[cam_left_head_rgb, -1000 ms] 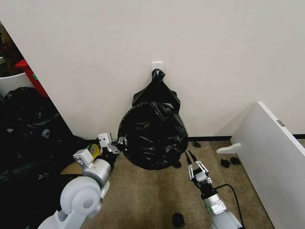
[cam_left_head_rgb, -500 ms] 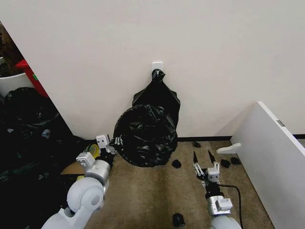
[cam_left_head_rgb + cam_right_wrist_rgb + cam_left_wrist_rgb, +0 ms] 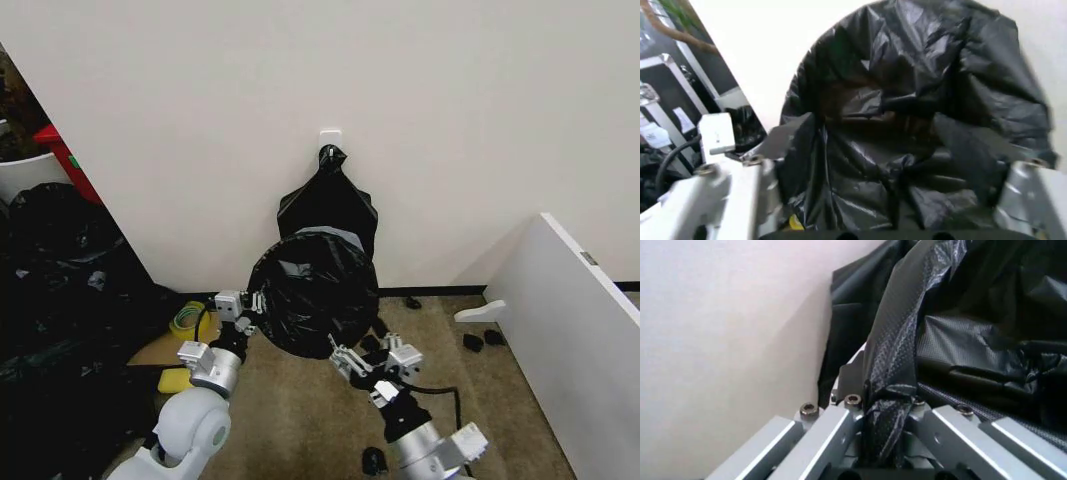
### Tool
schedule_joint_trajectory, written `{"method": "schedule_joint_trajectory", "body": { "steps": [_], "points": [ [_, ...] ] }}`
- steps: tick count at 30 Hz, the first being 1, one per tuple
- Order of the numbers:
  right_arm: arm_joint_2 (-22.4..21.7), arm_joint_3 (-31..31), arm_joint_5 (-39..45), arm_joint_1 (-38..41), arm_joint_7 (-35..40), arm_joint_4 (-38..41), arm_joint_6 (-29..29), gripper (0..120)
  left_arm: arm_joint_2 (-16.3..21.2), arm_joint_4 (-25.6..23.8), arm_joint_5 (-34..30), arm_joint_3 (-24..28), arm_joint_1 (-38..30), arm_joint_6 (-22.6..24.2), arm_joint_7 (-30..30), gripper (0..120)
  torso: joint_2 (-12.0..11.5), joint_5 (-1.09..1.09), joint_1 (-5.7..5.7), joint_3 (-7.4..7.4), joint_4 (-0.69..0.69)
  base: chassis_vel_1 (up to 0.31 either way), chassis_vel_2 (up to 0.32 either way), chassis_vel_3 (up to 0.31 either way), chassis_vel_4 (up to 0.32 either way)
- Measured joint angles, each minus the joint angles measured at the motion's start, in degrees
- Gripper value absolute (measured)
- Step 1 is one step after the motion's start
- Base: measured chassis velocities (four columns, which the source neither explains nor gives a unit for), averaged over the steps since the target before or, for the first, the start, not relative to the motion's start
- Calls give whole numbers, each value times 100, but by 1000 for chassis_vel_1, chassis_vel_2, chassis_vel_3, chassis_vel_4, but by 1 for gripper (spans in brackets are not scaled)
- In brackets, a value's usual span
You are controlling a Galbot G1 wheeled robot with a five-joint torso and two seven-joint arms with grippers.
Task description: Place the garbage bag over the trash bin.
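Garbage bag (image 3: 312,295) spread round over trash bin (bin itself hidden), on floor at wall below white hook (image 3: 330,134). Left gripper (image 3: 254,303) pinched tight on bag's left edge. Right gripper (image 3: 368,356) at lower-right edge, fingers spread wide, holding nothing.

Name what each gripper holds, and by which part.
Left gripper pinches the garbage bag by its left edge. Right gripper is open at the bag's lower right, holding nothing.

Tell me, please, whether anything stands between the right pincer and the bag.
Nothing visible does: the right pincer is open at the bag's lower edge, while the left pincer grips its other side.
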Motion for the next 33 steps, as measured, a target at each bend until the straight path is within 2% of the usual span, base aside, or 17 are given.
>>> {"method": "schedule_joint_trajectory", "body": {
  "steps": [1, 3, 5, 7, 9, 11, 12, 14, 16, 19, 22, 25, 28, 33],
  "points": [
    [-28, -112, 102, 179, 204, -9, -249, 57, -39, 73, 81, 48, 0, -115, 130, 1, 0, 0, 0, 0, 0, 0, 0, 0, 0],
    [-41, -152, 115, 294, 292, -55, -353, 54, -71, 121, 112, 78, 0, -166, 192, 1, 0, 0, 0, 0, 1, 0, 0, 0, 0],
    [-69, -255, 88, 564, 607, -182, -675, 44, -133, 187, 162, 162, -3, -245, 292, 1, 0, 0, 0, 0, 0, 0, 0, 0, 0],
    [-69, -316, 71, 666, 779, -222, -830, 41, -148, 208, 197, 204, -9, -260, 317, 1, 0, 0, 0, 0, 0, 0, 0, 0, 0],
    [-58, -467, 67, 913, 1160, -334, -1204, 31, -159, 268, 323, 289, -39, -310, 359, 1, 0, 0, 0, 0, 0, 0, 0, 0, 0],
    [-51, -506, 67, 982, 1248, -366, -1314, 29, -159, 284, 361, 307, -47, -325, 367, 1, 0, 1, 0, 0, 0, 0, 0, 0, 0],
    [-46, -531, 67, 1025, 1306, -391, -1383, 21, -160, 294, 392, 320, -52, -339, 373, 1, 0, 0, 0, 0, 1, 0, 0, 0, 0],
    [-41, -556, 68, 1066, 1360, -417, -1446, 18, -159, 306, 424, 331, -56, -354, 381, 1, 0, 0, 0, 0, 1, 0, 0, 0, 0],
    [-6, -650, 85, 1268, 1586, -565, -1699, 5, -160, 355, 574, 367, -63, -437, 436, 1, 0, 0, 0, 0, 0, 0, 0, 0, 0],
    [12, -690, 131, 1409, 1727, -652, -1890, 0, -160, 381, 669, 376, -63, -497, 475, 1, 0, 1, 0, 1, 0, 0, 0, 0, 0],
    [22, -713, 228, 1533, 1853, -717, -2065, 0, -160, 398, 750, 378, -60, -549, 507, 1, 0, 0, 0, 1, 0, 0, 0, 0, 0],
    [28, -729, 492, 1773, 2051, -779, -2326, 0, -158, 429, 926, 375, -37, -657, 573, 1, 0, 0, 0, 1, 0, 0, 0, 0, 0],
    [18, -733, 1036, 2279, 2394, -897, -2838, 0, -133, 499, 1247, 345, 11, -836, 630, 1, 0, 0, 0, 1, 1, 0, 0, 0, 0],
    [7, -805, 1171, 2713, 2469, -1177, -2974, 0, -140, 506, 1337, 347, 42, -862, 637, 1, 0, 0, 0, 1, 0, 0, 0, 0, 0]
  ]
}}
